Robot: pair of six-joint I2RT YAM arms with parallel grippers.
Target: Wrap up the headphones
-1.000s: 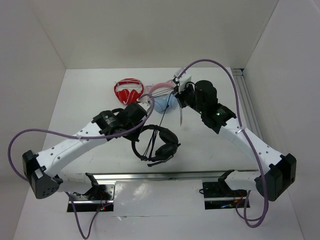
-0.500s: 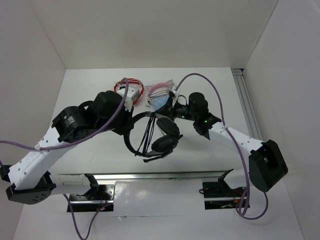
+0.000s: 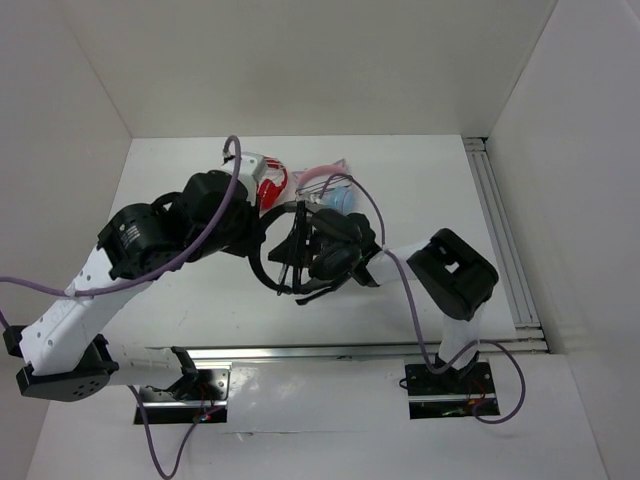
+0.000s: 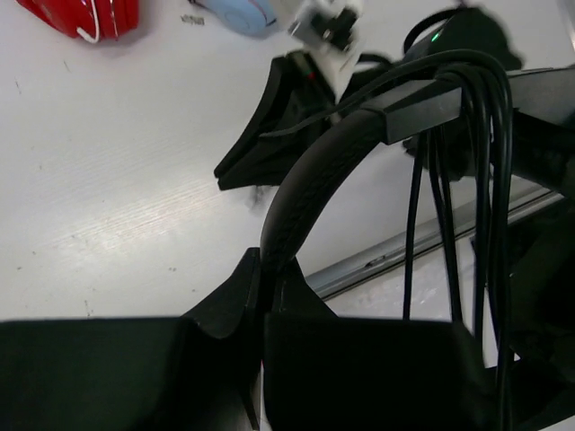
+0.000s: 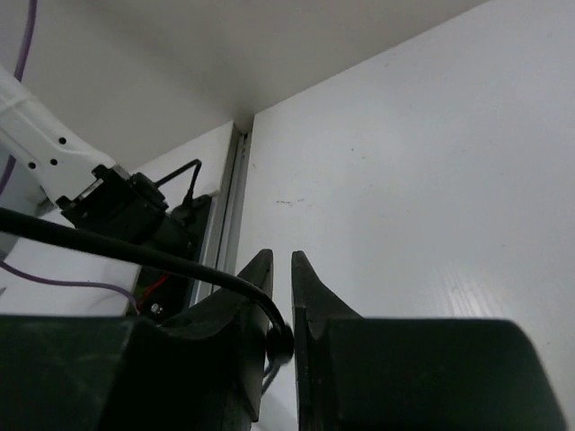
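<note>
The black headphones (image 3: 300,262) hang above the table, held by the headband (image 4: 301,184), on which my left gripper (image 4: 269,269) is shut. Their thin cable (image 4: 476,153) drapes over the headband in several loops. In the top view my left gripper (image 3: 258,235) is at the band's left side. My right gripper (image 3: 328,246) reaches under the headphones from the right. In the right wrist view its jaws (image 5: 280,256) stand slightly apart, and the cable (image 5: 180,265) still runs in between them.
The red-and-white headphones (image 3: 268,180) lie behind my left arm, and the light-blue ones with pink ears (image 3: 338,192) lie just behind the black set. A metal rail (image 3: 500,230) runs along the table's right side. The right arm's elbow (image 3: 455,272) is folded back.
The right arm has folded back and swung left to the black headphones, and its jaws have parted a little. The left arm has shifted the held headphones slightly toward the back.
</note>
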